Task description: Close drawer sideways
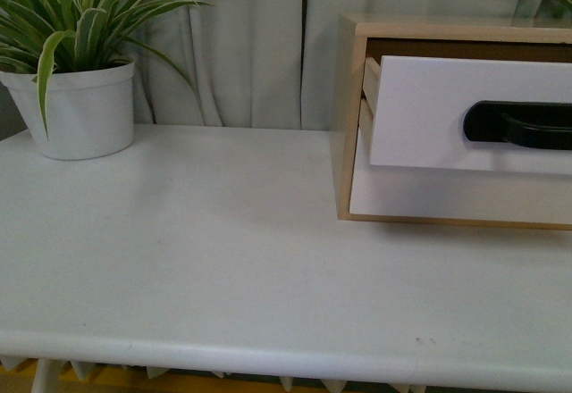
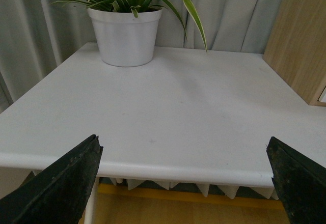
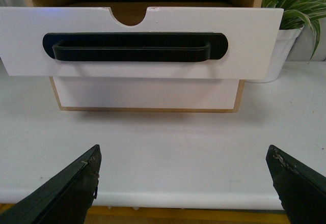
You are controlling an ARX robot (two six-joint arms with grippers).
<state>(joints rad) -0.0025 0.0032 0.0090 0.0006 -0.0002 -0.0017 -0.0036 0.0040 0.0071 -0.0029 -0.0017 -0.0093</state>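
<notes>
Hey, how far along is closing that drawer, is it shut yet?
Nothing looks done: the drawer juts out of the cabinet. In hand: the right claw, open, faces its black handle without touching; the left claw is open by the table edge. Left: the whole push shut.

Right wrist faces drawer [image 3: 140, 68] head-on, front view obliquely
</notes>
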